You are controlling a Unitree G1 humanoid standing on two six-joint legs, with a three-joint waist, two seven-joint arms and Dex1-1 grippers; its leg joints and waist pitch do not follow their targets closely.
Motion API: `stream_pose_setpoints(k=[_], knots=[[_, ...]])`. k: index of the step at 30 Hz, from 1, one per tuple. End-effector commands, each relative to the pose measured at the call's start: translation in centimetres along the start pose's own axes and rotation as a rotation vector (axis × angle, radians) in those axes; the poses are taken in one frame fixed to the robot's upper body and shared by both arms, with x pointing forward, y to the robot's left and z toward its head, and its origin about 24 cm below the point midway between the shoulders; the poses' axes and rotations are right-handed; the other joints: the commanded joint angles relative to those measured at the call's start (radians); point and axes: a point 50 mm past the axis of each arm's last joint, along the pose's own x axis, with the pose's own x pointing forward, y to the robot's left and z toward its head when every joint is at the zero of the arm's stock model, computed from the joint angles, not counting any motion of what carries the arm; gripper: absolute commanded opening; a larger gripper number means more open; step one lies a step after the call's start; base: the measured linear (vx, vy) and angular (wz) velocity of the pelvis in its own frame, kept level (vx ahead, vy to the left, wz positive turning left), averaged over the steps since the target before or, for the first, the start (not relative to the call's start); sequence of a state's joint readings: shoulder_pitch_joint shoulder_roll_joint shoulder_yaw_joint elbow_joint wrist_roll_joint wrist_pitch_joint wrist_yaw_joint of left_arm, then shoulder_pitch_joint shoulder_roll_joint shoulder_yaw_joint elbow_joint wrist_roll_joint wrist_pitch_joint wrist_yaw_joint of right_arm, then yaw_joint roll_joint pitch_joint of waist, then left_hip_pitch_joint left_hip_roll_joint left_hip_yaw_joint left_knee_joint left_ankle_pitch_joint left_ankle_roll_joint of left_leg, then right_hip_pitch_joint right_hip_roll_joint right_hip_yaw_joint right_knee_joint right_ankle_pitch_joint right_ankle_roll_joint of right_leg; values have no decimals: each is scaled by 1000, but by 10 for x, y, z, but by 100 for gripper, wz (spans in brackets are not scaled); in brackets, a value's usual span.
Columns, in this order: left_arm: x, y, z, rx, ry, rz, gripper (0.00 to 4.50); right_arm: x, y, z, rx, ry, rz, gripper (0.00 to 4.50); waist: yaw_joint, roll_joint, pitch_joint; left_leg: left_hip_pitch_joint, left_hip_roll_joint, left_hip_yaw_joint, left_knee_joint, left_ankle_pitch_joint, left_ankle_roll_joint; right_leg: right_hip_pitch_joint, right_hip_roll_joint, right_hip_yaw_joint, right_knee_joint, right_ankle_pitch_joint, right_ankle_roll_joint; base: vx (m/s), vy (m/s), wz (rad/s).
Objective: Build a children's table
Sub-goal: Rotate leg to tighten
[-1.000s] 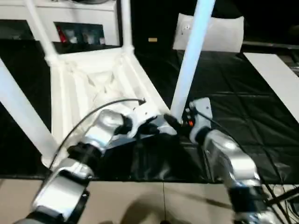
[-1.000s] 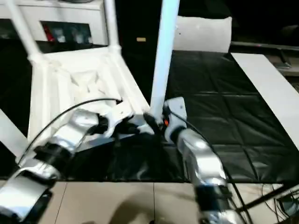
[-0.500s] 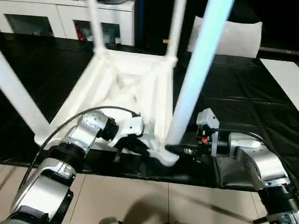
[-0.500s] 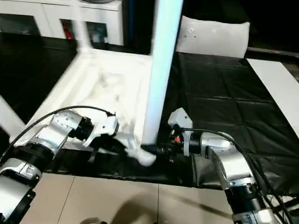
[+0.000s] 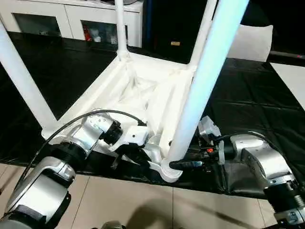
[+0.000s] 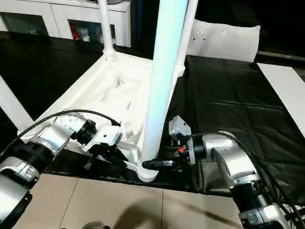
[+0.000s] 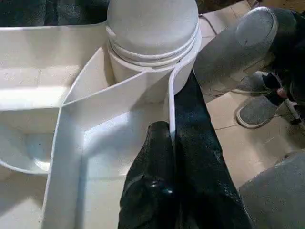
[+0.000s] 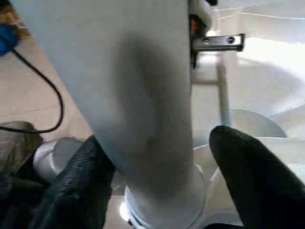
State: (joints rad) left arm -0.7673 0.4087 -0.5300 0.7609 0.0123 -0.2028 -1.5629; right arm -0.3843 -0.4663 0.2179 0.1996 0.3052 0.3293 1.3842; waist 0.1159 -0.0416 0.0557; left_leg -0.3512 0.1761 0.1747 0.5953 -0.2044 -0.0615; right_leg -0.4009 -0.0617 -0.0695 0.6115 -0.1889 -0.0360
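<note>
My left gripper (image 7: 174, 157) is pinched on a thin rib of the tabletop (image 5: 143, 90), one finger on each side of the wall, just beside the near corner socket (image 5: 170, 169). My right gripper (image 8: 152, 191) has its fingers (image 8: 248, 186) spread, one on either side of the near leg (image 5: 202, 86) low on its shaft; whether they press on it I cannot tell. That leg stands upright in the corner socket. The tabletop lies upside down on the black mat (image 5: 248, 105), ribs up, with three more legs (image 5: 21, 81) rising from its other corners. White cabinets (image 5: 71, 19) and a white chair back lie beyond the mat.
</note>
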Motion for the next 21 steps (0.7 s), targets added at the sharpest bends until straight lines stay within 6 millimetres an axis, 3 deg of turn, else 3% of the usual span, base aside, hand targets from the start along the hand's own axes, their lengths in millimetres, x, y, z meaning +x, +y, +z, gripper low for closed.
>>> stream_pose_setpoints(k=[1, 10, 14, 17, 19, 21], knots=[[9, -1, 8, 63, 43, -109, 0, -1, 0, 4, -4, 4, 22, 299, -5, -2, -68, 5, 65, -12, -64, -86, 61, 60, -94, 57, -60, -120, -213, 0, 0, 0], [7, -1, 5, 48, 38, -105, 0, 1, 3, 3, 10, -1, 64, 211, -5, -3, -68, 5, 64, -12, -63, -90, 53, 60, -94, 56, -61, -137, -205, 0, 0, 0], [6, 0, 5, 24, 18, -85, 0, 3, 5, 3, 23, -19, 65, 206, -6, -3, -68, 5, 63, -11, -63, -85, 52, 61, -93, 56, -62, -134, -203, 0, 0, 0], [6, 8, 7, -36, -33, 49, 0, 10, 13, 0, 98, -81, 6, 204, -3, -1, -66, 7, 65, -12, -65, -85, 51, 59, -94, 57, -63, -128, -201, 0, 0, 0], [6, 14, 8, -77, -51, 128, 0, 16, 17, -3, 107, -71, -33, 204, -6, -1, -63, 7, 64, -13, -68, -111, 39, 58, -94, 58, -69, -183, -188, 0, 0, 0], [6, 16, 9, -99, -67, 160, 0, 19, 17, -4, 108, -73, -69, 204, -10, 0, -59, 9, 60, -16, -70, -163, 19, 57, -99, 56, -84, -312, -158, 0, 0, 0]])
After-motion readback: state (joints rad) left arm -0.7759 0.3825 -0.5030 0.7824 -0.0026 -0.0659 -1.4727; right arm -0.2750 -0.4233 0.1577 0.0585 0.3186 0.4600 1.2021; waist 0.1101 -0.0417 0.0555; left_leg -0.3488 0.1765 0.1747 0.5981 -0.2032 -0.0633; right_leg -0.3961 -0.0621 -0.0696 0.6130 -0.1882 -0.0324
